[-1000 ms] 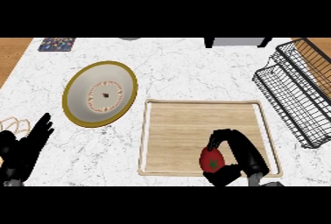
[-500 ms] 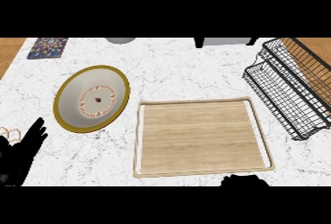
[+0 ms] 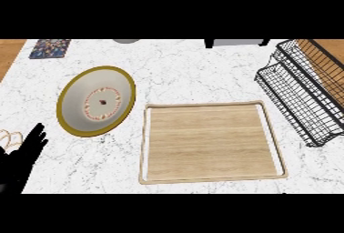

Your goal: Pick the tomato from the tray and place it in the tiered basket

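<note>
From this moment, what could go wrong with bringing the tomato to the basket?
1. Neither the tomato nor the right hand shows in the head view, so the hold cannot be checked.
2. The tiered basket stands at the counter's right edge, partly cut off; a placement could miss its tiers.
3. The open left hand rests beside the plate; moving it could nudge the plate.

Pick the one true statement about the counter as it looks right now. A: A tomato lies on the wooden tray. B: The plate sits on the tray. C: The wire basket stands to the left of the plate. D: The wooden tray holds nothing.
D: the wooden tray shows only bare wood inside its rim, with the plate off to its left on the counter and the wire basket at the right.
</note>
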